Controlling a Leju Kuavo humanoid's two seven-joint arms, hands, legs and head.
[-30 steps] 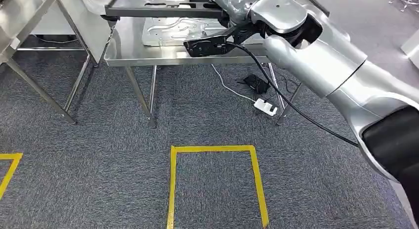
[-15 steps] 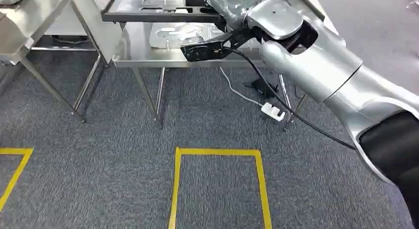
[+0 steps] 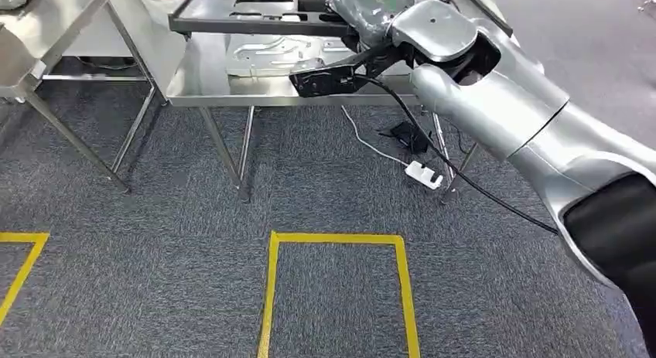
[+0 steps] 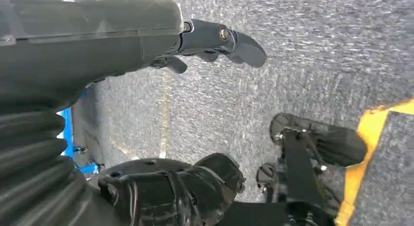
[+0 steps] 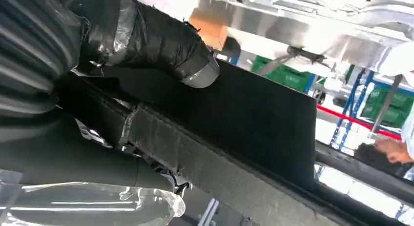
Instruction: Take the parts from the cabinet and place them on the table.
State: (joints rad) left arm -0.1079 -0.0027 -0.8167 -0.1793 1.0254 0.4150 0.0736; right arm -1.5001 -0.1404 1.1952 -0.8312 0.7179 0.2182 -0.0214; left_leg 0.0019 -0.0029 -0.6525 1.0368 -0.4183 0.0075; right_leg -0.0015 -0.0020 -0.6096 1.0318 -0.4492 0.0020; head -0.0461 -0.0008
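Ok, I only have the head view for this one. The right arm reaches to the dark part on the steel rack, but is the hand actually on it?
Observer: It looks so. In the right wrist view the right hand has its thumb laid over the dark part, gripping its edge.
Operator: And the left hand?
Observer: The left hand hangs over the carpet, fingers apart, holding nothing.
Operator: Anyone close by?
Observer: Part of a person shows beyond the part's far edge.
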